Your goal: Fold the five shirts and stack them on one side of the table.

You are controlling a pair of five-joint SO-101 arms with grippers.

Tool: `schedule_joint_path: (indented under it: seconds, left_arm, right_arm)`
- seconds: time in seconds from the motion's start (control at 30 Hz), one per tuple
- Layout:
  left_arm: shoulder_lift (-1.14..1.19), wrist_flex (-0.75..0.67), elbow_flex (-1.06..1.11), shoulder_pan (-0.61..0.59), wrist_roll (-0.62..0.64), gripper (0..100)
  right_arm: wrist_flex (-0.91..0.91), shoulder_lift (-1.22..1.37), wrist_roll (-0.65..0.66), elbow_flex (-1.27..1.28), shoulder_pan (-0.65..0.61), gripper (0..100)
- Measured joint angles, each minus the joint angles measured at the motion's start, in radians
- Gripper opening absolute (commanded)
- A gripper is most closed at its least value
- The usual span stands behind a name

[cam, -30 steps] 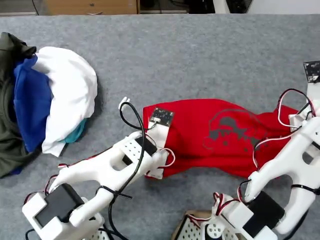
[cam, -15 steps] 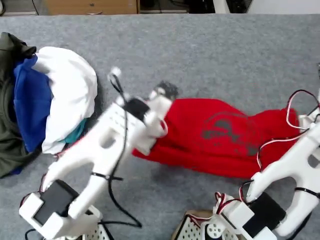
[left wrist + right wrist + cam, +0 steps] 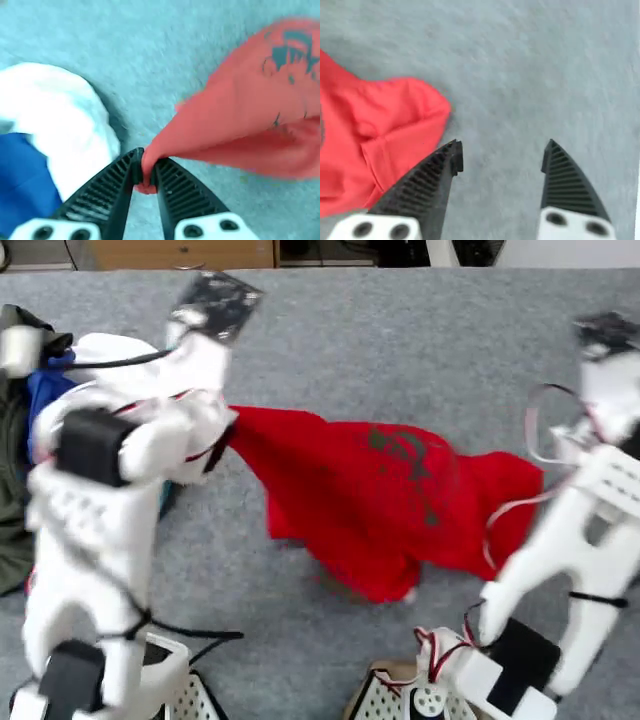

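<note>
Step in hand, as I judge it: to spread the red shirt point(image 3: 380, 500) flat before the first fold. The left tool point(image 3: 146, 161) is closed on one bunched edge of the shirt, w/ the cloth pinched between both jaws, and it holds this edge up just beside the pile point(image 3: 55, 125) of waiting shirts. The right tool point(image 3: 503, 147) is wide open w/ nothing in it. It hangs over bare tabletop point(image 3: 400, 350), just past the shirt end that is farthest from the pile.

To do it well, I think the right tool should come down on that far end & take only one layer, near a corner. Then both arms pull apart gently, so the cloth goes tight w/o slipping out of the left grip. The left arm should also carry its edge away from the pile, because it is very near the white shirt point(image 3: 45, 110) and can catch it. Lay it down low & slow.

The red shirt runs from just beside the pile outward, well across the tabletop. Near the pile it is raised in a narrow peak, and the rest lies crumpled w/ many folds. A dark print point(image 3: 400, 445) faces up, approx. in the middle.
</note>
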Motion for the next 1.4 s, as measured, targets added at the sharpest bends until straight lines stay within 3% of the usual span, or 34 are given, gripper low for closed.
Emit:
schedule_joint_path:
  seconds: [0.1, 0.17, 0.3, 0.47, 0.63, 0.77, 0.9, 1.03, 1.2, 1.4]
  left_arm:
    - [-0.097, 0.000, 0.002, -0.048, -0.029, 2]
    - [-0.160, 0.000, 0.038, -0.086, -0.051, 2]
    - [-0.250, 0.000, 0.196, -0.121, -0.064, 2]
    - [-0.313, 0.002, 0.470, -0.123, -0.064, 2]
    - [-0.328, 0.002, 0.686, -0.123, -0.063, 2]
    - [-0.328, 0.002, 0.813, -0.123, -0.063, 2]
    - [-0.328, 0.002, 0.882, -0.123, -0.063, 2]
    - [-0.328, 0.002, 0.890, -0.123, -0.063, 2]
    - [-0.328, -0.014, 0.914, -0.123, -0.063, 2]
    - [-0.328, -0.149, 1.008, -0.123, -0.054, 2]
  right_arm:
    - [0.000, 0.014, 0.000, 0.000, -0.169, 7.4]
    - [-0.005, 0.054, -0.002, 0.000, -0.281, 8.4]
    - [-0.043, 0.219, -0.075, -0.025, -0.456, 19.1]
    - [-0.006, 0.526, -0.167, -0.204, -0.555, 28.2]
    - [0.212, 0.835, -0.137, -0.465, -0.663, 23.4]
    - [0.393, 1.025, -0.127, -0.658, -0.713, 11.3]
    - [0.477, 1.140, -0.127, -0.775, -0.718, 0.0]
    - [0.488, 1.160, -0.138, -0.792, -0.683, 0.2]
    - [0.491, 1.109, -0.152, -0.720, -0.548, 0.2]
    - [0.491, 0.821, -0.083, -0.483, -0.342, 0.2]
